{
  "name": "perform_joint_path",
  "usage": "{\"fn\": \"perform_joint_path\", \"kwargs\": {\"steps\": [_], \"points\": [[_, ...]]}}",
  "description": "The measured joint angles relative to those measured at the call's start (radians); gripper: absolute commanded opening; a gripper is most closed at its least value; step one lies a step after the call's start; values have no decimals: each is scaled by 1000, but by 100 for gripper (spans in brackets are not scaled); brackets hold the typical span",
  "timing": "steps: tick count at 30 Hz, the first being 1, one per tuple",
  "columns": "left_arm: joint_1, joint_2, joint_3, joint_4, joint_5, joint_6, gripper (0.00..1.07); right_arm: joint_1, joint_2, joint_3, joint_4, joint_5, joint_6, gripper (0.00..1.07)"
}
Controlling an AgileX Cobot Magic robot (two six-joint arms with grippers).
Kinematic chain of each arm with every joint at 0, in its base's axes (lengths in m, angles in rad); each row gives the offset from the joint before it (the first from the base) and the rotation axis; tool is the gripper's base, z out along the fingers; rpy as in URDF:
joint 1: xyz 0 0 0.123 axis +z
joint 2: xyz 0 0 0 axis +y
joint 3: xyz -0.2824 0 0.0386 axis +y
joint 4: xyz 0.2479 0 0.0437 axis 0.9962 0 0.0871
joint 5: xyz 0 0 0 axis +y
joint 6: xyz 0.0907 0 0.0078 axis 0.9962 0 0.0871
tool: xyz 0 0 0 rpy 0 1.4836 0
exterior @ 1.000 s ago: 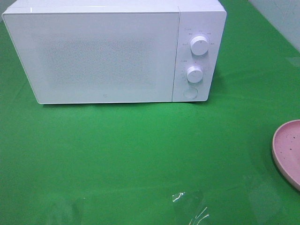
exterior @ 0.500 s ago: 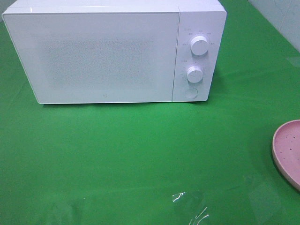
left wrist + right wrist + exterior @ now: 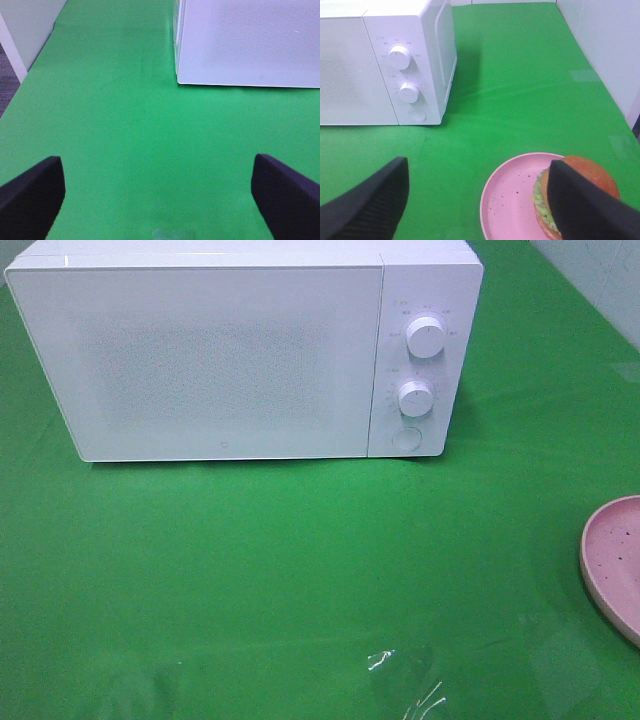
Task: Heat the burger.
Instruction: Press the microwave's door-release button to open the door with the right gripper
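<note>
Progress on heating?
None visible: burger (image 3: 595,172) sits on pink plate (image 3: 510,200) by surface's (image 3: 300,560) right edge; microwave (image 3: 200,360) shut; left gripper (image 3: 157,165) and right gripper (image 3: 479,165) gape wide, empty.

left gripper (image 3: 157,167) | jaws are seen spread wide, green cloth (image 3: 115,110) shown between them | white microwave (image 3: 250,45) is set on the cloth, well apart from the gripper

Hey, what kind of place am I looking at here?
Probably a staged kitchen tabletop for robot trials rather than a real kitchen: a white microwave with its door shut, a burger on a pink plate, and a bright green cloth under everything.
</note>
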Motion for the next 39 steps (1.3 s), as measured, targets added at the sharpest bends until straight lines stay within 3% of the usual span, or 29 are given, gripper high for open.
{"fn": "perform_joint_path", "kwargs": {"steps": [15,22,39], "points": [[0,0,0,0,0,0,93,0,147,174,4,-374,0,73],[0,0,0,0,0,0,93,0,223,186,4,-472,0,73],[0,0,0,0,0,0,93,0,596,186,4,-862,0,72]]}}
